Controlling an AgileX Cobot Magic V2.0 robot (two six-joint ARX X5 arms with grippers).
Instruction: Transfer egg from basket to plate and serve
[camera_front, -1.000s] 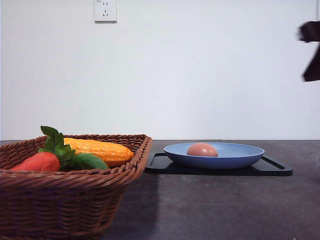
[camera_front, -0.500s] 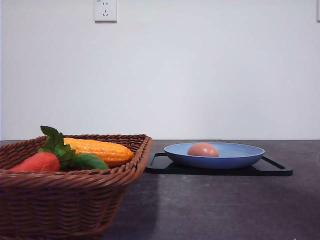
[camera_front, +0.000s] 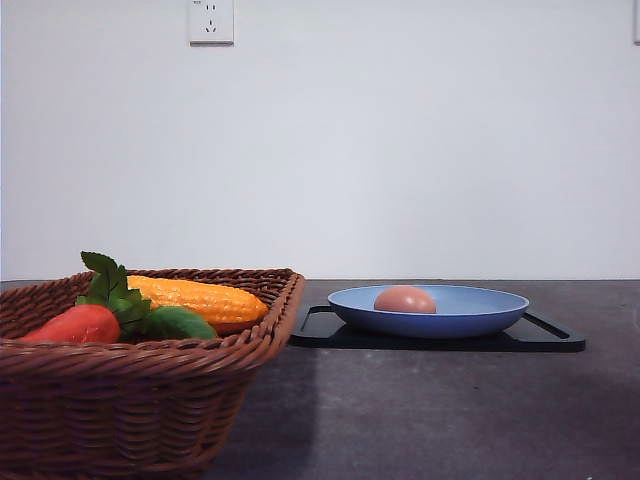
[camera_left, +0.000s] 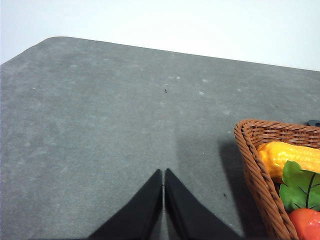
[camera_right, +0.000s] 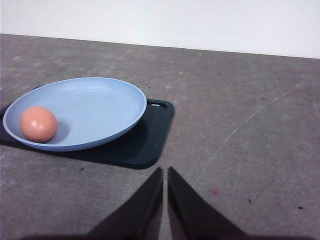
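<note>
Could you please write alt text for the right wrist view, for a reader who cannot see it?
A pinkish-brown egg lies inside a round blue plate, near its rim. The plate sits on a flat black tray on a grey table. The right gripper, its fingers shut with nothing between them, points at the bare table beside the tray.

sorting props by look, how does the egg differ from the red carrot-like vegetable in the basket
The egg is pinkish-brown, a plain oval with no leaves; the red carrot-like vegetable is red-orange with green leaves at one end. The egg lies in the blue plate on the black tray; the vegetable lies in the wicker basket beside the corn cob. The egg looks smooth and matte; the vegetable looks shiny.
</note>
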